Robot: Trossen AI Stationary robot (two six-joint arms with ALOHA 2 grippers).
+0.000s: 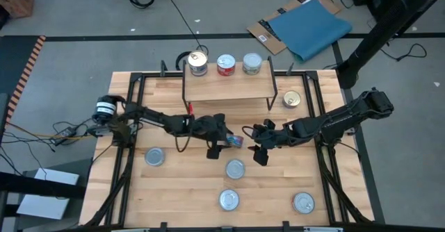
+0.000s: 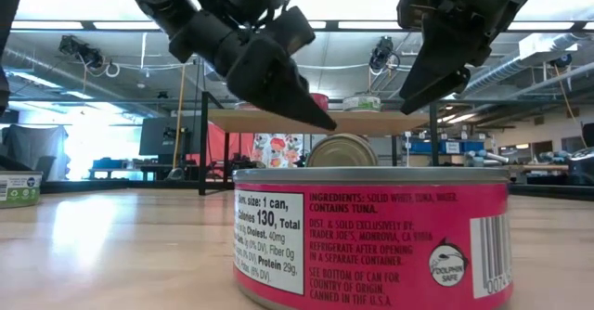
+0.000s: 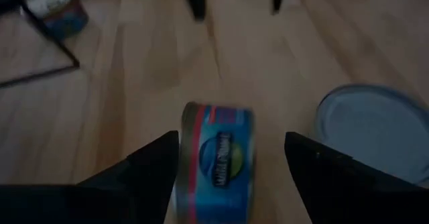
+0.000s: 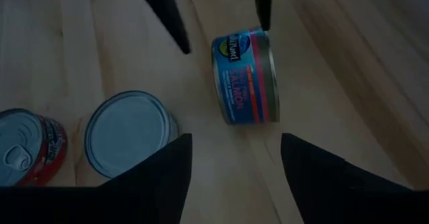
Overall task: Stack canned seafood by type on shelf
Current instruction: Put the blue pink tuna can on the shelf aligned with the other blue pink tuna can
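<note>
Tins sit in a row of three on the shelf: gold-topped, red-labelled, silver. I see the left hand partly open, holding nothing, with a blue-labelled tin lying on its side on the worktop between its fingers. The right hand is open and empty too, just beside that tin. Other tins lie scattered on the worktop.
</note>
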